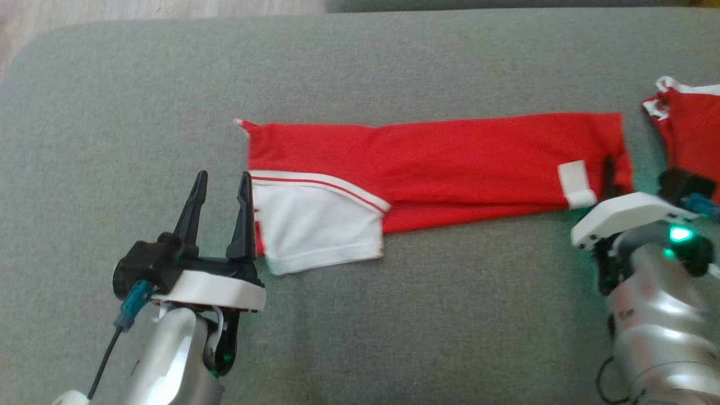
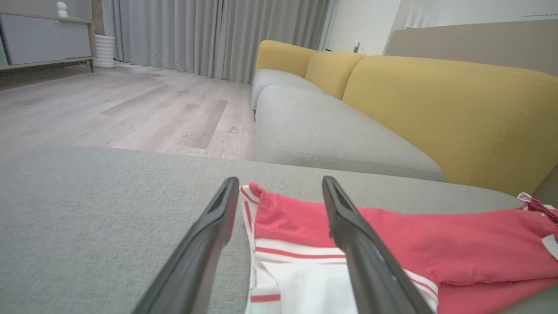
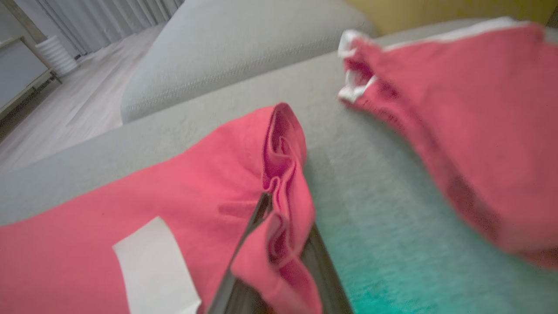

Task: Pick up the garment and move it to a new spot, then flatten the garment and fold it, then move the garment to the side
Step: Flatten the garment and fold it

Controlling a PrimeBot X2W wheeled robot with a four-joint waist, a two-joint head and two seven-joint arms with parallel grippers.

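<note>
The garment (image 1: 450, 163) is red with a white striped sleeve and lies folded into a long strip across the grey cushion (image 1: 360, 67). My left gripper (image 1: 223, 177) is open at the strip's left end. In the left wrist view its fingers straddle the garment's (image 2: 392, 235) left edge, just above the cloth, with the left gripper (image 2: 280, 181) holding nothing. My right gripper (image 1: 610, 177) is at the strip's right end, near a white patch. In the right wrist view the garment's (image 3: 174, 196) edge is bunched between the fingers of the right gripper (image 3: 283, 209), which is shut on it.
A second red and white cloth (image 1: 692, 124) lies at the far right, apart from the strip; it shows again as the red cloth (image 3: 457, 131). A yellow sofa backrest (image 2: 457, 113) rises behind the cushion. Wooden floor (image 2: 130, 109) lies past the cushion's left edge.
</note>
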